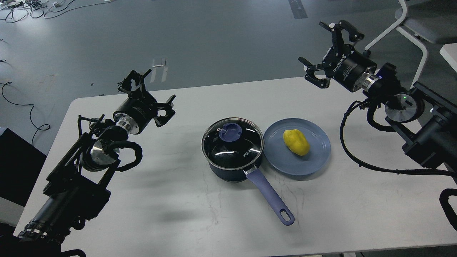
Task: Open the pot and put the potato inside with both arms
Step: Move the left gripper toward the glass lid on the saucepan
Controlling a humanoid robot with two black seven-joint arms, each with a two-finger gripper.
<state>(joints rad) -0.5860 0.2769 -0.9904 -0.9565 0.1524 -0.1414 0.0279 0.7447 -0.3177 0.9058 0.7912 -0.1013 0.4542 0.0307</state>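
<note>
The dark pot [232, 154] stands mid-table with its glass lid on, a blue knob [230, 130] on top. Its lavender handle [270, 195] points toward the front right. The yellow potato [296, 142] lies on a blue plate [317, 153] just right of the pot. My left gripper [150, 93] hovers open to the left of the pot, nothing between its fingers. My right gripper [323, 53] hangs open above the table's far right edge, well beyond the plate, also empty.
The white table [185, 210] has bare surface in front of and to the left of the pot. A white chair frame [414, 35] stands behind the right arm. Cables lie on the grey floor beyond the table.
</note>
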